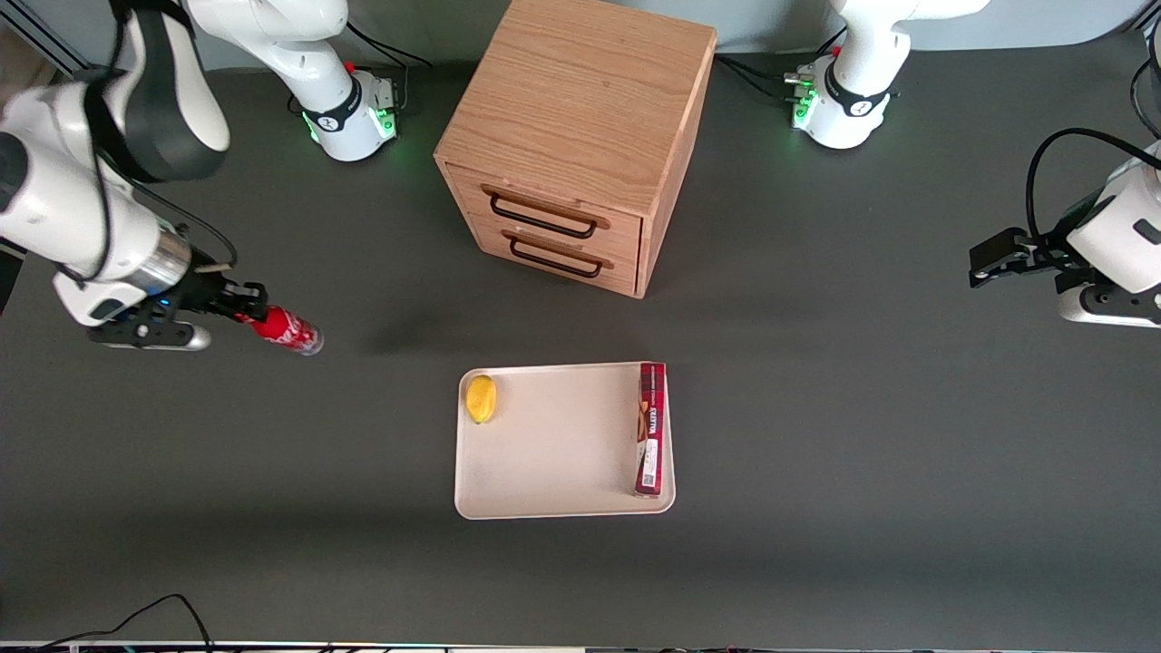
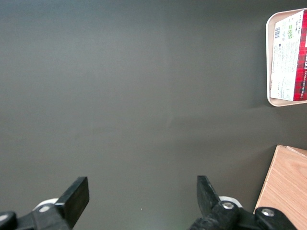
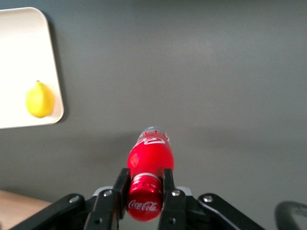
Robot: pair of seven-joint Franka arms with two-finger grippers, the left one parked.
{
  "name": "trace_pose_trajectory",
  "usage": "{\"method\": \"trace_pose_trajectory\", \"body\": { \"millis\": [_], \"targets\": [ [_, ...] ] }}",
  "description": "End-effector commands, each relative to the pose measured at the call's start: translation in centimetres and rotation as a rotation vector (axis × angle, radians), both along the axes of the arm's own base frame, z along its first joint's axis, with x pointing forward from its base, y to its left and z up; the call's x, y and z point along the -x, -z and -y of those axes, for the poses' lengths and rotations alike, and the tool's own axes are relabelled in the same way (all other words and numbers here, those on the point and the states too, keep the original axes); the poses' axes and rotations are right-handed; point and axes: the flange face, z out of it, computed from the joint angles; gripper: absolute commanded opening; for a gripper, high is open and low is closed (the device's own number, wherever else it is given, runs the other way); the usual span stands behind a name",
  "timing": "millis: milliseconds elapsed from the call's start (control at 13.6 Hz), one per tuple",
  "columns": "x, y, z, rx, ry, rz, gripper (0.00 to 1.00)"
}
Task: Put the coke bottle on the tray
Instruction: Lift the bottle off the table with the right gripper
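the tool (image 1: 247, 307) is gripping the coke bottle (image 1: 286, 329) near its cap, well apart from the tray (image 1: 562, 444), toward the working arm's end of the bench (image 1: 816, 408).

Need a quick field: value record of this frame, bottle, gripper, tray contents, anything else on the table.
coke bottle: held near its cap end, hanging roughly upright, off the tray, toward the working arm's end of the table
gripper: shut on the coke bottle
tray: nearer the front camera than the cabinet; middle bare
lemon: on the tray, by the corner nearest the bottle
red box: on the tray, along the edge toward the parked arm's end
cabinet: wooden, two drawers, both shut
task state: bottle not yet on tray
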Motion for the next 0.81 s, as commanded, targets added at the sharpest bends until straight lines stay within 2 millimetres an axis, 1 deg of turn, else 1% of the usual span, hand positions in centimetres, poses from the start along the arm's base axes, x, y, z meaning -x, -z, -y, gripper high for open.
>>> {"method": "trace_pose_trajectory", "body": {
  "millis": [0, 73, 147, 220, 294, 440, 514, 661, 734],
  "targets": [
    [-1.1, -6.9, 0.7, -0.013, -0.007, -0.018, 0.00],
    [-1.3, -8.8, 0.8, -0.017, -0.006, -0.026, 0.00],
    [-2.0, -9.8, 1.0, -0.020, -0.004, -0.044, 0.00],
    [-3.2, -10.3, 1.2, -0.024, -0.003, -0.061, 0.00],
    [-4.5, -10.5, 1.2, -0.026, -0.005, -0.068, 0.00],
    [-6.8, -9.6, 0.6, -0.024, 0.028, -0.098, 0.00],
    [-7.8, -9.2, -1.0, -0.024, 0.047, -0.091, 0.00],
    [-9.7, -7.6, -5.9, -0.006, 0.081, -0.079, 0.00],
    [-10.6, -6.7, -8.8, 0.008, 0.110, -0.061, 0.00]
  ]
}}
